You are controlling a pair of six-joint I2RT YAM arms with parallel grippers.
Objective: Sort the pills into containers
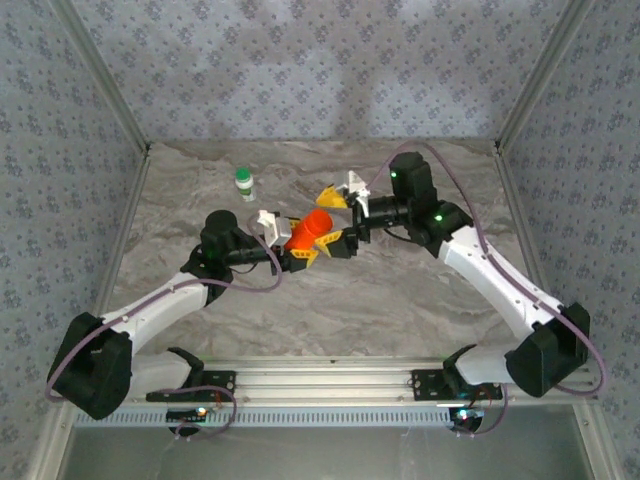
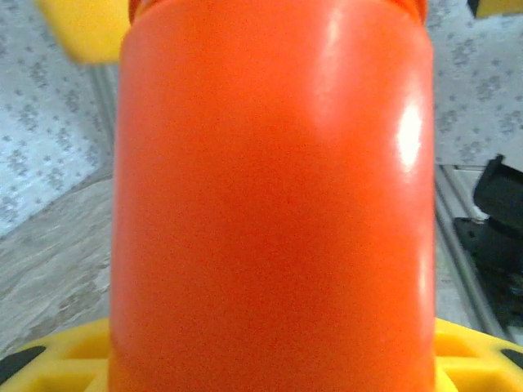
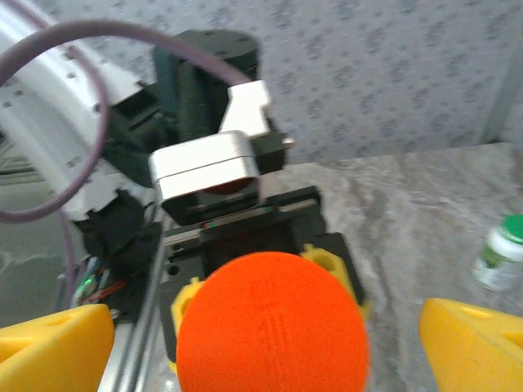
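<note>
An orange bottle [image 1: 308, 232] is held above the table's middle, tilted with its capped end up, with my left gripper [image 1: 290, 240] shut on its body. In the left wrist view the bottle [image 2: 274, 212] fills the picture over a yellow finger [image 2: 65, 355]. My right gripper [image 1: 335, 222] faces the bottle's round end [image 3: 270, 335]. It is open, and its yellow fingertips [image 3: 49, 343] stand apart from that end on both sides. The pills and the containers are out of view.
A white bottle with a green cap [image 1: 245, 183] stands upright on the marble table [image 1: 400, 300] at the back left, also seen from the right wrist [image 3: 500, 253]. Patterned walls [image 1: 300, 70] close in three sides.
</note>
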